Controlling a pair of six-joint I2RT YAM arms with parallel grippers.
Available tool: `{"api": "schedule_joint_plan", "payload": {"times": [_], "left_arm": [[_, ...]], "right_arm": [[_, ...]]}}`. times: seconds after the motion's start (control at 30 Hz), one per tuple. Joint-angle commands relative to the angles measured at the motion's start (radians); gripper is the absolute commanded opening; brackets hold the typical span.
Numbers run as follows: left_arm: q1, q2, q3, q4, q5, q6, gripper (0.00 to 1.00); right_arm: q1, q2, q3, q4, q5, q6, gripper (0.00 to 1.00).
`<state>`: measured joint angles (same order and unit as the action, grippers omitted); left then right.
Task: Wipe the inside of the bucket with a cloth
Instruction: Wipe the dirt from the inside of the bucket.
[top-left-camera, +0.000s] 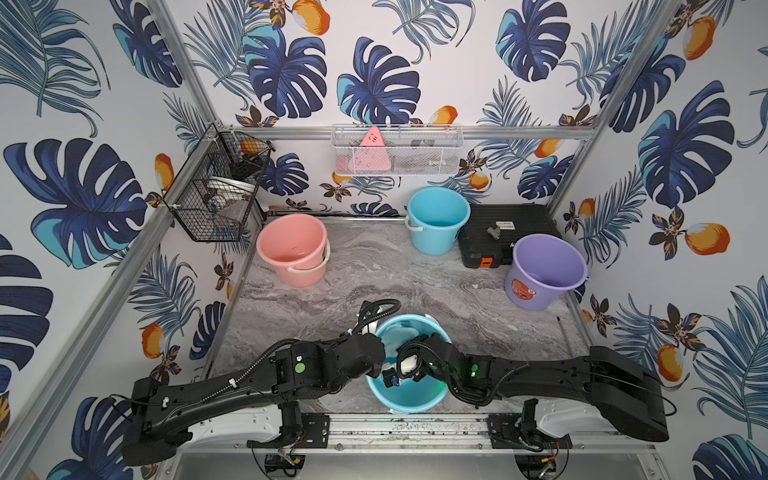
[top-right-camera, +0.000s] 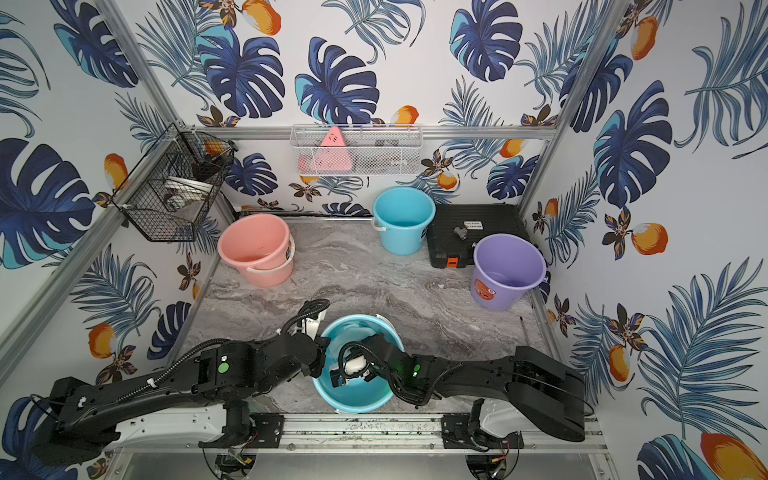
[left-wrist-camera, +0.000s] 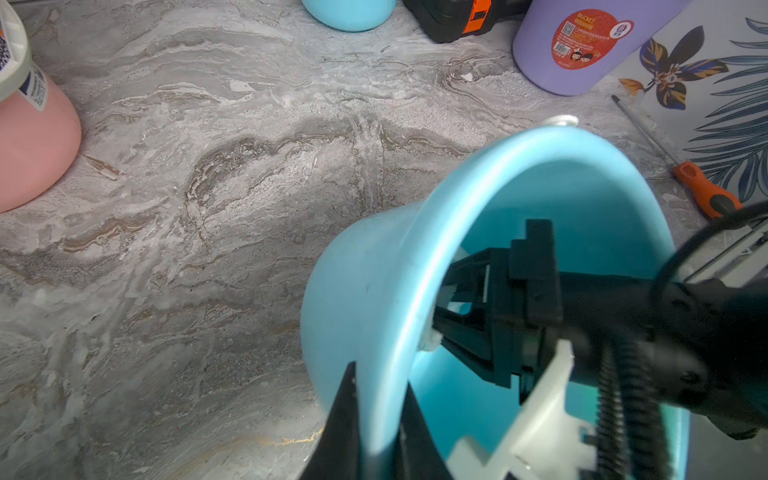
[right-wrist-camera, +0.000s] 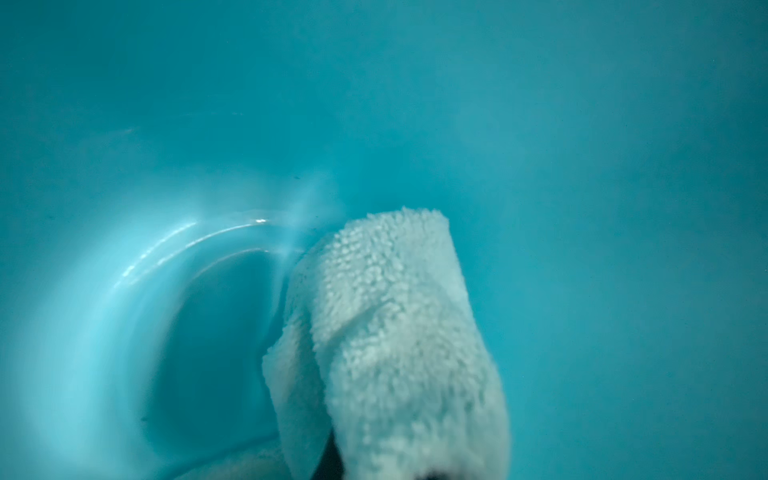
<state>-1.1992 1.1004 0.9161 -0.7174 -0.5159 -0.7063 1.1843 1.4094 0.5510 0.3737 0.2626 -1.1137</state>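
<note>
The blue bucket (top-left-camera: 409, 401) (top-right-camera: 357, 402) stands at the front middle of the marble table. My left gripper (left-wrist-camera: 380, 376) is shut on its rim, one finger outside the wall and one inside. My right gripper (top-left-camera: 389, 377) reaches down inside the bucket and is shut on the cloth (right-wrist-camera: 395, 332), a fluffy pale mint towel. In the right wrist view the cloth hangs over the jaws and hides them, against the bucket's inner wall (right-wrist-camera: 582, 208) near the floor. A tuft of the cloth (left-wrist-camera: 430, 340) shows in the left wrist view beside the right gripper's fingers.
A pink bucket (top-left-camera: 293, 253) stands at the back left, a second blue bucket (top-left-camera: 436, 220) at the back middle, and a purple bucket (top-left-camera: 544, 270) at the right by a black case (top-left-camera: 507, 232). An orange-handled screwdriver (left-wrist-camera: 702, 191) lies along the right edge. Wire baskets (top-left-camera: 216, 191) hang on the walls.
</note>
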Motion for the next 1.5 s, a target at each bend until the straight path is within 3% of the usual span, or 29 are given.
{"api": "schedule_joint_plan", "payload": {"times": [0.0,0.27,0.47,0.77,1.23,1.47], "left_arm": [[-0.002,-0.002,0.005,0.029,-0.007,-0.008,0.00],[-0.008,0.005,0.013,0.026,-0.010,-0.005,0.00],[-0.010,0.003,0.009,0.029,-0.014,-0.009,0.00],[-0.011,0.001,0.003,0.033,-0.012,-0.011,0.00],[-0.019,-0.017,0.002,0.017,-0.022,-0.024,0.00],[-0.020,-0.016,-0.001,0.021,-0.022,-0.022,0.00]], "right_arm": [[-0.004,0.064,0.010,-0.030,-0.063,0.048,0.00],[-0.004,0.100,0.092,-0.237,-0.123,0.090,0.00],[0.000,-0.070,0.131,-0.360,-0.112,0.063,0.00],[0.039,-0.283,0.229,-0.558,-0.095,-0.115,0.00],[0.127,-0.288,0.397,-0.620,0.129,-0.396,0.00],[0.154,-0.326,0.445,-0.807,0.278,-0.347,0.00]]}}
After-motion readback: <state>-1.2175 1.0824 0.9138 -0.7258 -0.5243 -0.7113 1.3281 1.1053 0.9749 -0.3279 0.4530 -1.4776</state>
